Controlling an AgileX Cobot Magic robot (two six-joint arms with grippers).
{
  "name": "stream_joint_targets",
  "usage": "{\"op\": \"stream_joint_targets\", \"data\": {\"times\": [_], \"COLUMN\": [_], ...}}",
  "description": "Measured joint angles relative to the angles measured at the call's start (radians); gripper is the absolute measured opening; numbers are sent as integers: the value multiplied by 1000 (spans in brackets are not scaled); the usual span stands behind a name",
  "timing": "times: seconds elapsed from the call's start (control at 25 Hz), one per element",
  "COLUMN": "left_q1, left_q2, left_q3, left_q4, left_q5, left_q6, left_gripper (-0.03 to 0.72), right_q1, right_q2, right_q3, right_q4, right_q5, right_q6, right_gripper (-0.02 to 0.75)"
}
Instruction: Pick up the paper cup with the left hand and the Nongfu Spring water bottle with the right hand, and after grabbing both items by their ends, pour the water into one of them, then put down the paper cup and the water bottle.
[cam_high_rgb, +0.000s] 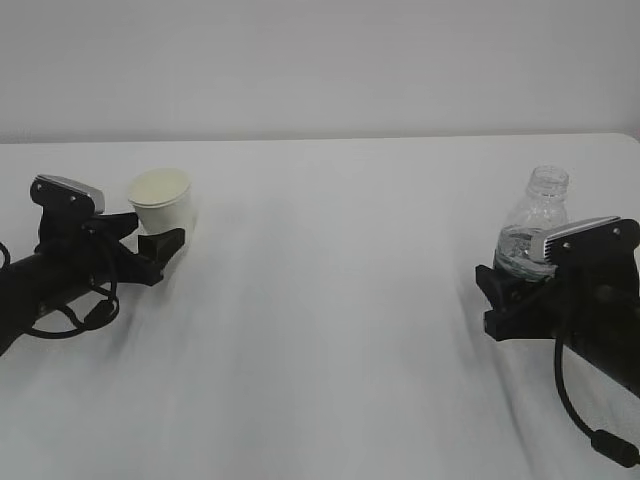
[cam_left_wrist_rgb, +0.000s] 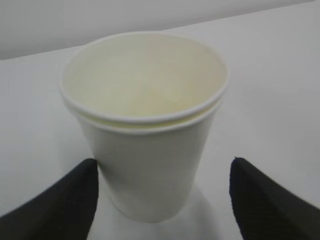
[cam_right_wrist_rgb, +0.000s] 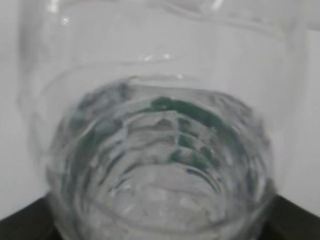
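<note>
Both grippers sit low at their objects. On the left, the left hand (cam_high_rgb: 150, 243) has its fingers (cam_left_wrist_rgb: 65, 200) spread around the base of the paper cup (cam_high_rgb: 162, 201): one touches the wall, the other stands clear. Opposite, the right hand (cam_high_rgb: 515, 290) brackets the lower Nongfu Spring water bottle (cam_high_rgb: 533, 228); whether it grips cannot be told. Both objects appear to stand on the white table (cam_high_rgb: 340, 300), so lifting, pouring and setting down remain.

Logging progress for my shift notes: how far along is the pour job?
Early. The left claw straddles the cup, a gap at one finger. The right claw brackets the bottle; grip unclear. Both stand on the table. Lifting, pouring, setting down remain.
</note>
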Motion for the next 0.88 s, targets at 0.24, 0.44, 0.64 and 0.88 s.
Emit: {"op": "stream_joint_targets", "data": {"times": [0.24, 0.44, 0.64, 0.88], "left_q1": [-1, -2, -2, -2], "left_q2": [0, 12, 22, 29], "left_q3": [-43, -72, -89, -122], "left_q4": [-23, -25, -23, -21], "left_q5": [35, 51, 56, 76], "left_q6": [0, 0, -7, -18], "left_gripper": [593, 593, 592, 592], "right_q1": [0, 0, 0, 0], "right_q2": [0, 0, 0, 0], "right_q3": [0, 0, 0, 0], "right_q4": [0, 0, -2, -15], "right_q5": [0, 0, 0, 0], "right_q6": [0, 0, 0, 0], "right_gripper": [491, 491, 491, 491]}}
